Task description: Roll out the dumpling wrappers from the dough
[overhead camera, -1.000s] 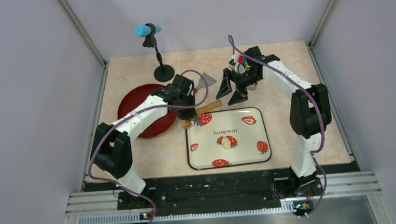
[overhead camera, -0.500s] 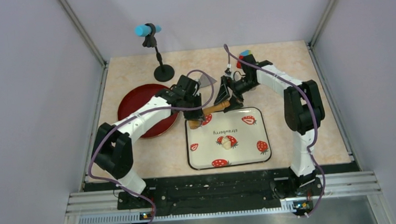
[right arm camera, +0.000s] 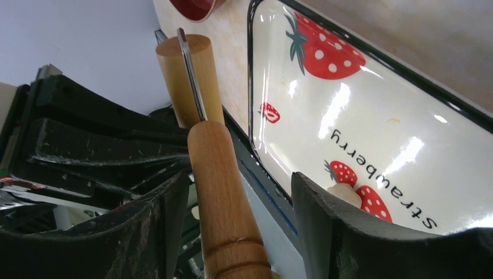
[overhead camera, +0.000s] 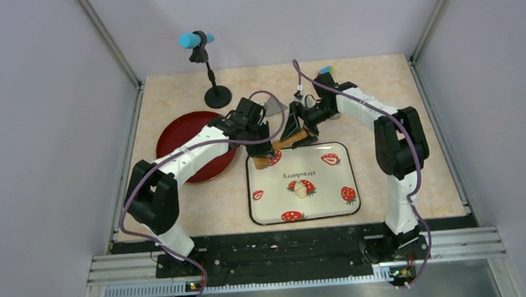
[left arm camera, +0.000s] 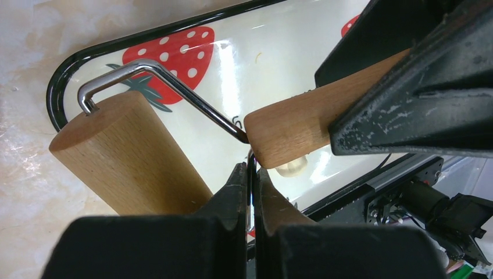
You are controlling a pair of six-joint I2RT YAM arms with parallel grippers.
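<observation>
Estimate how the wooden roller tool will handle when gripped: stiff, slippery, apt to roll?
Probably stiff: wooden handle and drum are joined by a bent metal wire. The drum likely spins on that wire, so it may roll if pushed. The left end effector pinches only the thin wire, so the tool could pivot there.

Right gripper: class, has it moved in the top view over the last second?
Yes. The right gripper has shifted left along the far edge of the tray, and its fingers now sit either side of the handle of the rolling pin.
</observation>
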